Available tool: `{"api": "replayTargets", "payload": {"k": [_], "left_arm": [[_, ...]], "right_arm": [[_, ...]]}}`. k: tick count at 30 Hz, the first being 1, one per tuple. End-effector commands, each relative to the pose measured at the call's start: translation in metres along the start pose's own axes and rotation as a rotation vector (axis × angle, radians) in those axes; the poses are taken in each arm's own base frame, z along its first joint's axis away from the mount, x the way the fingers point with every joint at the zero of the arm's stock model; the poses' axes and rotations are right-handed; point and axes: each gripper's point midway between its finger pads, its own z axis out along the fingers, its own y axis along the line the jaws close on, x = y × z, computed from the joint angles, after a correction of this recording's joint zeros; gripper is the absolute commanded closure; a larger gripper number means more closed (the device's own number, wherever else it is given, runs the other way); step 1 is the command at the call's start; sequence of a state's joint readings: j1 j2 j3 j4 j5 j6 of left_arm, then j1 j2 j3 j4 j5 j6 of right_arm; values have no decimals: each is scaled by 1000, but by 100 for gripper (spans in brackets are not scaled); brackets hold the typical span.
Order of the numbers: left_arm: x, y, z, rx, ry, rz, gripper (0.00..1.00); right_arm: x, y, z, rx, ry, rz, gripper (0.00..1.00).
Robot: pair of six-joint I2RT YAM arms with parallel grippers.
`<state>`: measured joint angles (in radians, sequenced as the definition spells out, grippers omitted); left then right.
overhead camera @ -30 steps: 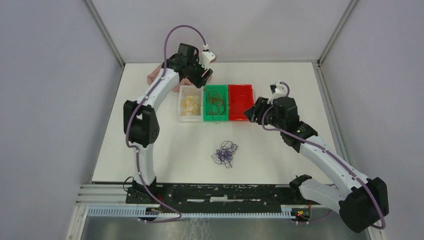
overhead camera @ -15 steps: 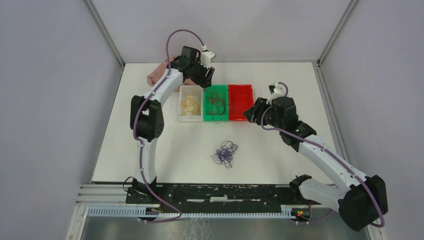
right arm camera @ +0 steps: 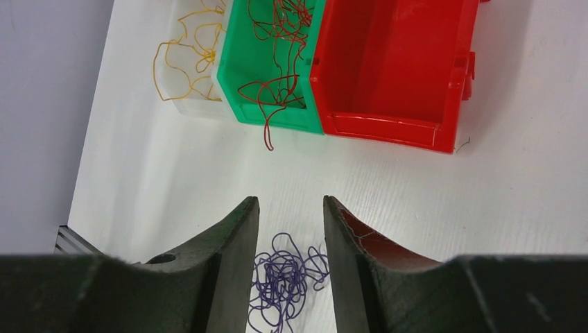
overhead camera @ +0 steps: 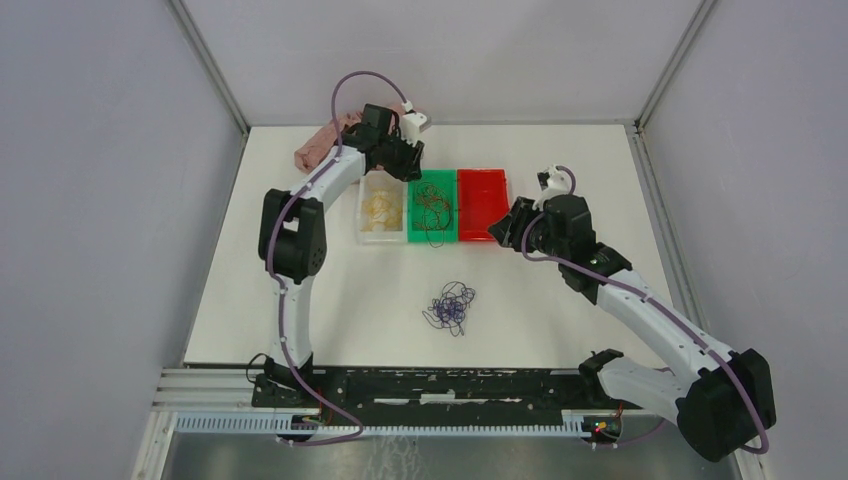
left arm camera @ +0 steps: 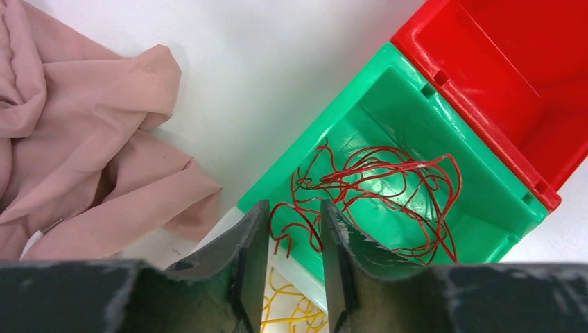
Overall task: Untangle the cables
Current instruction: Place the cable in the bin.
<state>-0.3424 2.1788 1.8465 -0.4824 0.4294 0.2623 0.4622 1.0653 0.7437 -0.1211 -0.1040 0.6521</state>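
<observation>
While purple tangle is lying loose on table, left of right gripper and toward bases, roundish, no clear long axis, right gripper is hovering nearer, jaws apart, empty; left gripper is hanging over green bin, jaws apart, empty.

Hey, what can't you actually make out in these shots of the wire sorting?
Left wrist view: the clear bin and its yellow wires sit mostly behind the left pincer.
Right wrist view: the purple tangle runs off the bottom edge.
Top view: the left arm covers part of the pink cloth.
</observation>
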Motion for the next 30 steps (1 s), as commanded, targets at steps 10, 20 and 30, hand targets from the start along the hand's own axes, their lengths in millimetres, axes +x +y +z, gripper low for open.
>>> {"api": "replayTargets", "payload": {"k": [10, 20, 30], "left_arm": [[-37, -19, -26, 11, -137, 56, 92], [-43, -52, -32, 50, -149, 133, 93], [0, -58, -3, -77, -73, 243, 95]], "right_arm": [[-3, 0, 4, -6, -24, 30, 61], [2, -2, 5, -8, -10, 38, 63], [0, -4, 4, 3, -13, 33, 64]]}}
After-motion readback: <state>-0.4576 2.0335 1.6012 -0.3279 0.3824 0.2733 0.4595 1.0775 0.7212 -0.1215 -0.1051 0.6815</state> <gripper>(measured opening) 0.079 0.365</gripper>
